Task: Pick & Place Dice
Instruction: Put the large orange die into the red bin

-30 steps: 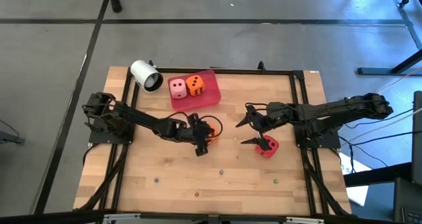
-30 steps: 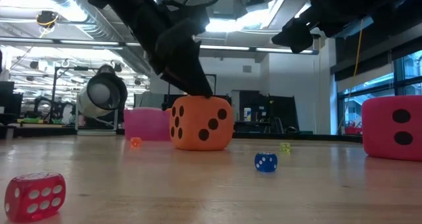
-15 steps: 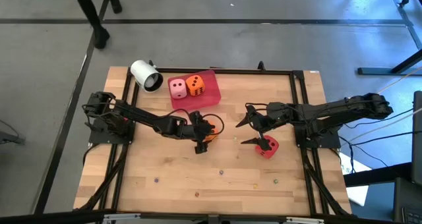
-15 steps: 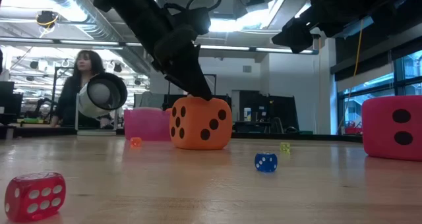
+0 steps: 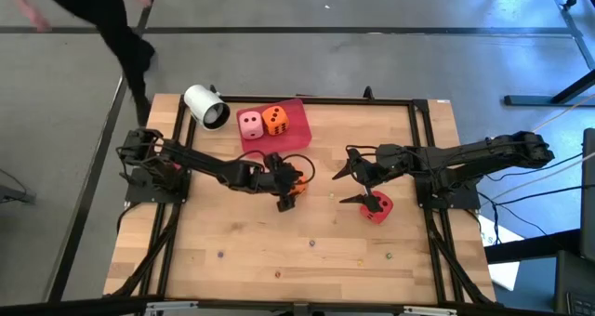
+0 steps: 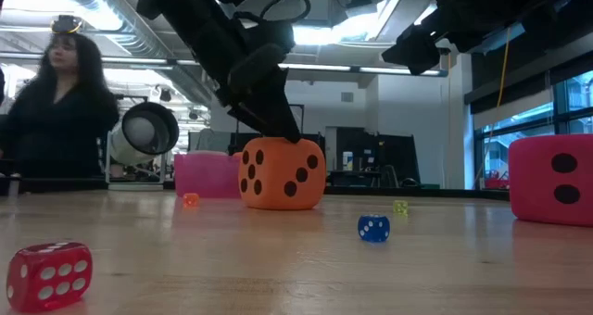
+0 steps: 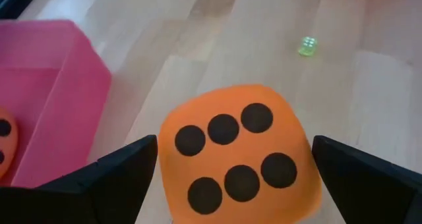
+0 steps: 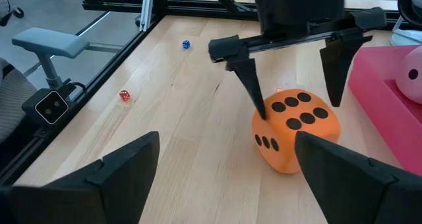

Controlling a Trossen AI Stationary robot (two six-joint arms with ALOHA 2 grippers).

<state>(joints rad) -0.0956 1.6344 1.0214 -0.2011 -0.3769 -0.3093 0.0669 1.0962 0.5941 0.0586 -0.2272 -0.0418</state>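
One orange die [image 5: 295, 188] sits flat on the table, six pips up in the left wrist view [image 7: 241, 161]. My left gripper [image 5: 284, 191] is open, slanting down over the die, one finger on each side of its top [image 8: 293, 105]. My right gripper [image 5: 349, 186] hovers open above the table, beside the red die [image 5: 376, 206], which rests on the wood [image 6: 554, 178]. The pink die [image 5: 250, 124] and the other orange die [image 5: 273, 121] lie in the red tray [image 5: 290, 139]. My left gripper's fingers [image 7: 125, 168] stand at two opposite sides of the orange die, near its top edge [image 6: 283, 141], slanting down from the table's left. Whether they touch it I cannot tell. The die rests on its bottom face on the table.
A white cylinder [image 5: 206, 107] lies at the far left by the tray. Tiny dice are scattered near the front: red [image 6: 49, 273], blue [image 6: 373, 227], green [image 6: 400, 206]. A person [image 6: 56, 111] stands beyond the far left corner. Bare wood lies toward the near edge.
My left gripper has shifted slightly toward the table's right over the orange die. The die has stayed put. A person has walked past the far left corner.
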